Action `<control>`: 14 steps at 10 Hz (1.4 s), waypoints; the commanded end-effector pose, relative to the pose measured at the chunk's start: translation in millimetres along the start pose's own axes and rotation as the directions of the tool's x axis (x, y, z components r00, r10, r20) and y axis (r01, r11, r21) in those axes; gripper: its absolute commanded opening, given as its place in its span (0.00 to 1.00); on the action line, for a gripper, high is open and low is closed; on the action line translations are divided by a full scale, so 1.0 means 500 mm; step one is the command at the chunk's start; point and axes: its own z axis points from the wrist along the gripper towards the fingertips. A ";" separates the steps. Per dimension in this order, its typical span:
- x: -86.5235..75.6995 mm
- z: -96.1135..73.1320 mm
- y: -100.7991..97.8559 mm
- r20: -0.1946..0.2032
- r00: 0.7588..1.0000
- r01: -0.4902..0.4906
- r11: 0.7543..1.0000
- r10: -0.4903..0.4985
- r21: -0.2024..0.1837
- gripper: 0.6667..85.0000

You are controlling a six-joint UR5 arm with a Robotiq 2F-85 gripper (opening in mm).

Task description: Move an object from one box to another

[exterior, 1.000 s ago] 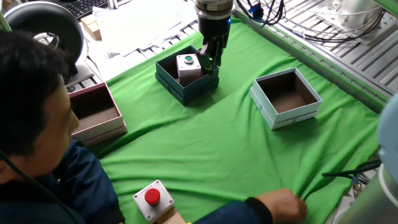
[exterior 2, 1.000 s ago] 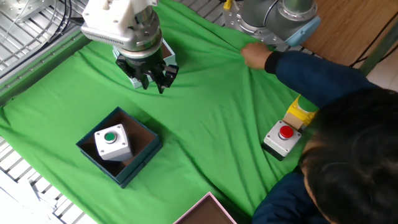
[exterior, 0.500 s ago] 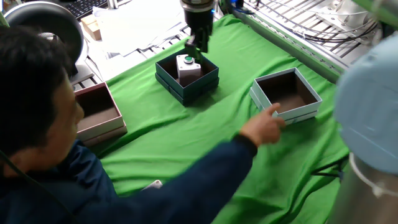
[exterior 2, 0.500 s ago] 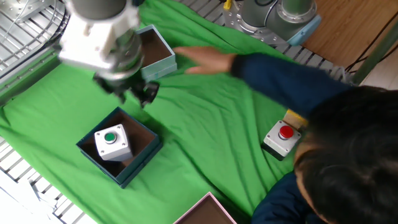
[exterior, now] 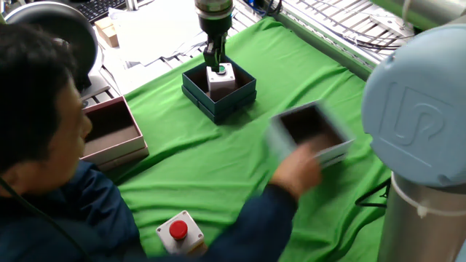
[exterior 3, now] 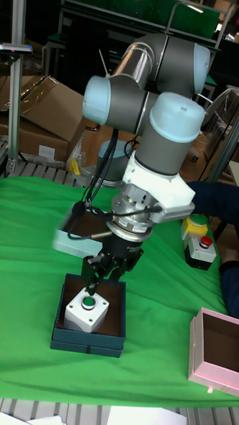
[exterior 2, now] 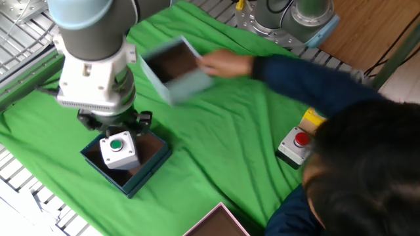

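We see claw point(exterior 3: 99, 273) hanging just above green-button switch point(exterior 3: 87, 313), fingers apart, gripping nothing. Switch sits inside dark teal box point(exterior 3: 63, 332) on green cloth point(exterior: 218, 167). Person's hand point(exterior 2: 223, 63) touches pale blue box point(exterior 2: 176, 71), blurred, beside teal box. Red-button switch point(exterior 2: 297, 145) stands well apart near person; yellow part just behind it. Pink box point(exterior 3: 214, 355) at cloth edge. We read round "UR" logo point(exterior: 411, 127) on robot joint cap; no other writing legible.
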 end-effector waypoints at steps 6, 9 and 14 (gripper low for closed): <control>-0.008 0.051 -0.024 0.050 0.974 0.222 0.975 -0.222 0.010 0.77; 0.002 0.065 -0.018 0.074 0.966 0.251 0.968 -0.249 -0.013 0.83; 0.008 0.087 -0.020 0.083 0.961 0.265 0.964 -0.263 -0.016 0.84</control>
